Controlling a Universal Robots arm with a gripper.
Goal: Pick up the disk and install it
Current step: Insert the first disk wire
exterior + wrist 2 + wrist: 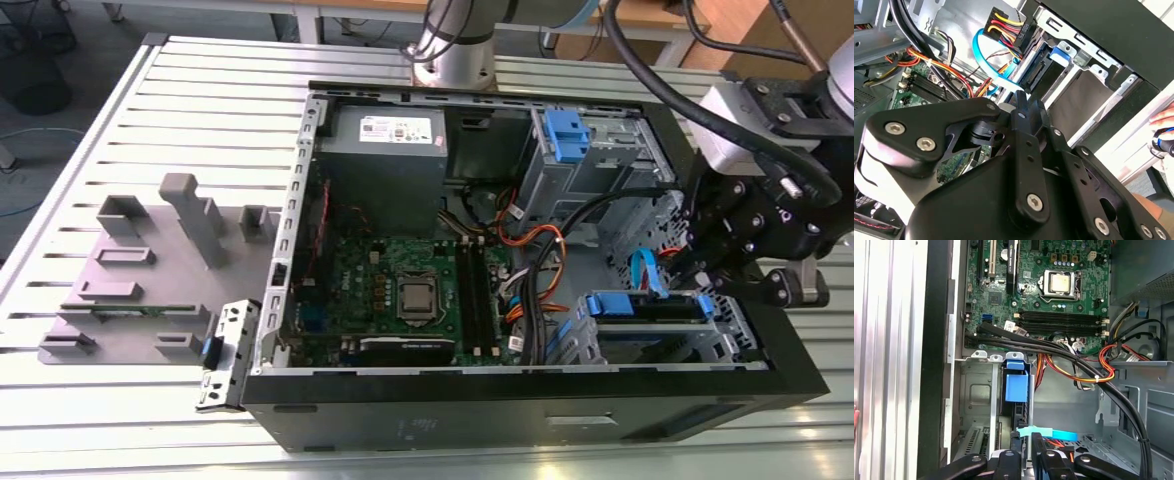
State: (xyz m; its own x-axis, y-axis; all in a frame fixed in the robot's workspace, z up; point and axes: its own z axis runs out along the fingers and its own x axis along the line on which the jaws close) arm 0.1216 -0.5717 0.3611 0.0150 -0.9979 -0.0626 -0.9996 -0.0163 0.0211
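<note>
Looking down into an open computer case (534,400) on a slatted metal table (200,100), with the motherboard (400,290) in the middle of it. Finding the disk (647,306) in the drive cage (741,330) at the near corner of the case, on the exterior view's right. Shows its blue carrier edge on the far side and reaches with its dark body from left to right along the near wall of the case. Seems, by judgement, to sit already inside the cage, but hard to say if pushed fully home. Finding the gripper (714,272) just beside the disk, a little above it and toward the exterior view's right. Hangs well apart from the other blue bracket (566,135) in the far cage. In the first wrist view, meeting the gripper (1025,452) directly behind the blue tab of the disk (1016,385), with a light blue flat cable (1046,433) crossing near it and black cables (1054,347) running past toward the motherboard. Lies therefore straight ahead of the tool, long axis in line with it and not across it. Finding the gripper open, but not possible to tell whether touching the disk. In the second wrist view, noticing part of a person's hand (1164,117) beyond the case wall.
</note>
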